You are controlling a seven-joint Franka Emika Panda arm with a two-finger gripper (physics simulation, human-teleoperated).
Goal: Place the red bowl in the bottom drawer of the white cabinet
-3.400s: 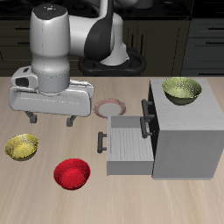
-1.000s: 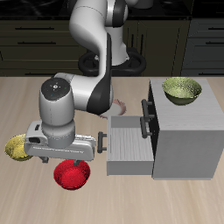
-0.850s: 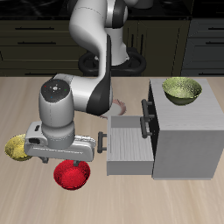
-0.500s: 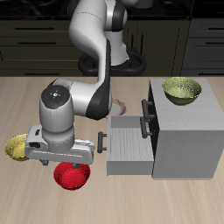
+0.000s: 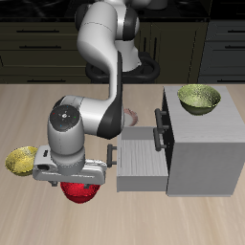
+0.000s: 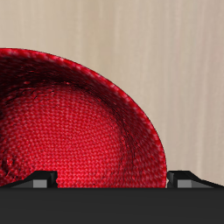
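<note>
The red bowl sits on the table near its front edge, beside the pulled-out bottom drawer of the white cabinet. My gripper hangs low right over the bowl and covers its back part in the exterior view. Up close in the wrist view, the bowl's ribbed inside fills the lower left of the picture. The gripper is open, its fingertips wide apart: one lies over the bowl's inside, the other just outside its rim. Nothing is held.
A yellow-green bowl lies on the table beside the arm. Another one stands on the cabinet's top. A white plate is partly hidden behind the arm. The drawer's dark handle points toward the gripper.
The arm swung from the back of the table to the red bowl. Over the last second the gripper sank lower onto the bowl. The bowl has shifted slightly toward the back.
</note>
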